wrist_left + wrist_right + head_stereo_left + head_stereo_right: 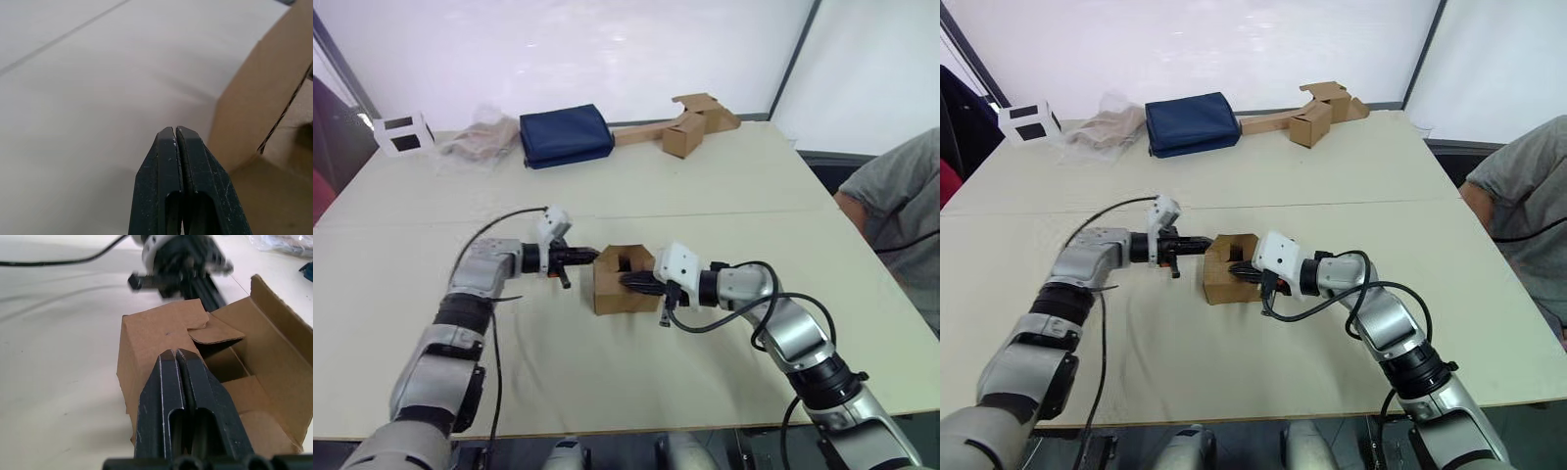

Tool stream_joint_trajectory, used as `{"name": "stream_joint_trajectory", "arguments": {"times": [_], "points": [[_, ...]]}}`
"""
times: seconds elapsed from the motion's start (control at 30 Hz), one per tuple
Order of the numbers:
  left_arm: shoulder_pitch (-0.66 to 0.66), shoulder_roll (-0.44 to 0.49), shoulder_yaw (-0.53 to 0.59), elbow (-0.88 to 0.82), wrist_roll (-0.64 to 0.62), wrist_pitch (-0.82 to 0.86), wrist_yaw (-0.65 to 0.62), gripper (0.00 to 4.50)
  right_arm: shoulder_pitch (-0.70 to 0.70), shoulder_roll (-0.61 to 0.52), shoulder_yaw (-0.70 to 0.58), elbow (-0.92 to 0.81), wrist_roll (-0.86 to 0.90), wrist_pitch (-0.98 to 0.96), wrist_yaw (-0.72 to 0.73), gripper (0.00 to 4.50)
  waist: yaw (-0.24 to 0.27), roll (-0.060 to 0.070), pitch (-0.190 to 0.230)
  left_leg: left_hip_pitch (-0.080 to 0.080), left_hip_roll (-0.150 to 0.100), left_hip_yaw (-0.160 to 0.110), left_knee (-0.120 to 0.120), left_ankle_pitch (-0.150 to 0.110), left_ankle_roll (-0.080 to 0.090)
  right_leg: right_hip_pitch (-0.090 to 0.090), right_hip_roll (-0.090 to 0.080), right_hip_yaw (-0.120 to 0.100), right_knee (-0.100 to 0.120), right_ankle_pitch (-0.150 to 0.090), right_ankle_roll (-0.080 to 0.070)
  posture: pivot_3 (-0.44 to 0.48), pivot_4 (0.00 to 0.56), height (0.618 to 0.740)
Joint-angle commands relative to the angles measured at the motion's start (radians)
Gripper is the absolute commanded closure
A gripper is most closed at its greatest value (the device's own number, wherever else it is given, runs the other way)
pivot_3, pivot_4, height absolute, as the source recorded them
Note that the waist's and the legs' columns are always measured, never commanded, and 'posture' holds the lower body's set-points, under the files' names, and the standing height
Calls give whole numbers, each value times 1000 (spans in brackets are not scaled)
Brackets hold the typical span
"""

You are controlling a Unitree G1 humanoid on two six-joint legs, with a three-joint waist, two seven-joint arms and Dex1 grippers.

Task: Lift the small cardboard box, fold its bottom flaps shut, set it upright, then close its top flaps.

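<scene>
**Small cardboard box between two closed tools at mid-tabletop**

Small cardboard box (622, 281) resting near the middle of the pale tabletop (636, 176), open end up, top flaps (215, 330) partly folded inward and one wall flap standing. Seated on the tabletop, not lifted.

At the right edge, a person's grey sleeve and arm (891, 206), well apart from the box.

Along the far side of the tabletop: dark blue pouch (565, 135); just beside it on the left, crumpled clear plastic bag (478, 140); farther left, small white box with dark windows (403, 133); to the right, brown box joined to a long cardboard strip (690, 127).

Left tool (585, 258) level with the box's left side, tip touching or just short of its upper edge; fingers (168, 161) pressed together, nothing between them.

Right tool (636, 282) against the box's right side, reaching over the rim toward the opening; fingers (171, 382) likewise pressed together, holding nothing, tip at a folded flap.

Black cable (504, 220) arcing over the left forearm; more looped beside the right wrist.
</scene>
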Motion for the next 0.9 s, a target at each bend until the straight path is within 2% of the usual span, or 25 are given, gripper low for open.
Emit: {"name": "stream_joint_trajectory", "arguments": {"times": [0.03,0.13,0.2,0.27,0.57,0.8,0.9], "points": [[84,81,40,-275,-89,137,-44,4466,-22,14,-24,-8,20,3,5,4500,-7,0,0,0,0,0,0,0,0,0,0,0,0,0,0,0,150,740],[200,161,108,-592,-327,426,-83,4466,-27,23,-32,0,26,5,7,4500,-10,1,0,0,0,0,-1,0,0,0,0,1,0,0,0,0,150,740],[251,173,118,-692,-365,481,-46,4466,-26,26,-35,0,30,6,9,4500,-2,0,0,0,0,0,-1,0,0,0,-1,0,0,0,0,0,150,740],[296,169,93,-743,-352,477,-9,4466,-26,30,-34,3,31,4,15,4500,4,0,0,1,0,-1,0,0,0,2,-1,-1,0,0,0,0,150,740],[293,76,35,-666,-303,398,88,4466,-34,42,-24,13,24,-6,48,4500,10,0,0,1,0,-1,1,0,0,3,0,0,0,0,0,0,150,740],[291,67,7,-610,-272,346,81,4466,-32,41,-38,2,25,1,44,4500,9,0,0,1,0,-1,1,0,0,2,0,0,0,0,0,0,150,740],[289,68,-5,-598,-268,335,70,4466,-34,62,-100,-21,99,76,19,4500,10,0,0,1,0,-1,1,0,0,2,0,0,0,0,0,0,150,740]]}}
